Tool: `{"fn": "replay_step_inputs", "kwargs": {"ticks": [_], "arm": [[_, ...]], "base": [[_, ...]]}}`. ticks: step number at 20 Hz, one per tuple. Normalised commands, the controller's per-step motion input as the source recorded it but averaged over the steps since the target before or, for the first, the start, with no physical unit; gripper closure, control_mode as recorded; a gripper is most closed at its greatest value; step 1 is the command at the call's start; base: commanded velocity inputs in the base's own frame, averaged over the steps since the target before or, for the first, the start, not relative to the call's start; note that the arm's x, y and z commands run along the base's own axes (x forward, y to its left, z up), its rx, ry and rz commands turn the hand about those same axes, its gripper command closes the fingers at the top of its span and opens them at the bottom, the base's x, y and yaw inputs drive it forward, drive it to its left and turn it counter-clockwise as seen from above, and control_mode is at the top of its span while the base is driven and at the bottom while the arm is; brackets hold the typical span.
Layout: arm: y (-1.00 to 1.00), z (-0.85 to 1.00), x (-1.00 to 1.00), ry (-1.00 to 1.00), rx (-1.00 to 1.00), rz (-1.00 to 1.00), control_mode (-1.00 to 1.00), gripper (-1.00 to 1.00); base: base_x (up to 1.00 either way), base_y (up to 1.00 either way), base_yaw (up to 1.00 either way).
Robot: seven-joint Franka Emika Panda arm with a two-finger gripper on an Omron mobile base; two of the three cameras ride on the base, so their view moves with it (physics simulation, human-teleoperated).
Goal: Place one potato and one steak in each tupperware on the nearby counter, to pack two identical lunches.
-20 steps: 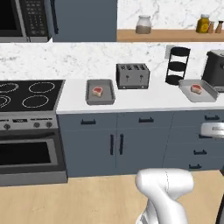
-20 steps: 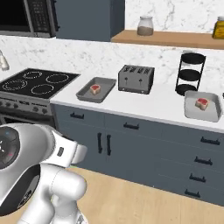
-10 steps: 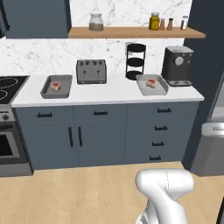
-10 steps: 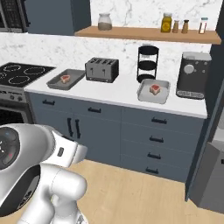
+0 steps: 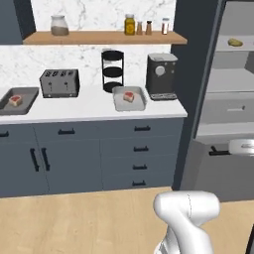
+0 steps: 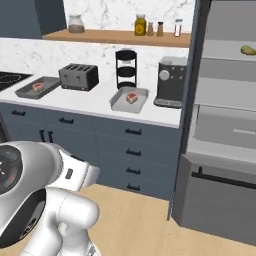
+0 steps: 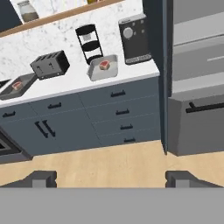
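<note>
- Along the counter (image 5: pixel 94 110): we see two grey tubs, each holding one steak. The right tub (image 5: pixel 129 99) sits near the counter's right end, just beside the coffee machine (image 5: pixel 160 76); the left tub (image 5: pixel 19 100) lies at the picture's left edge, beside the toaster (image 5: pixel 60 83).
- Right of the counter's end: we see a tall open fridge; a potato (image 5: pixel 235 42) rests on its upper shelf.
- Floor: we see bare wood before the drawers.
- Gripper (image 7: pixel 109 178): fingertips stand wide apart, holding nothing, well back from the counter.

Marble backsplash (image 5: pixel 74 59), wooden shelf (image 5: pixel 99 37), light wood floor (image 5: pixel 74 218).
</note>
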Motion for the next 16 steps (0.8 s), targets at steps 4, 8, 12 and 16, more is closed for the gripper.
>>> {"fn": "replay_step_inputs", "kwargs": {"ticks": [4,8,12,16], "arm": [[0.00,0.00,0.00,0.00,0.00,0.00,1.00,-1.00],[0.00,0.00,0.00,0.00,0.00,0.00,1.00,-1.00],[0.00,0.00,0.00,0.00,0.00,0.00,1.00,-1.00],[0.00,0.00,0.00,0.00,0.00,0.00,1.00,-1.00]], "base": [[0.35,-1.00,0.00],[0.58,-1.00,0.00],[0.76,-0.82,0.00],[0.79,-0.81,0.00]]}}
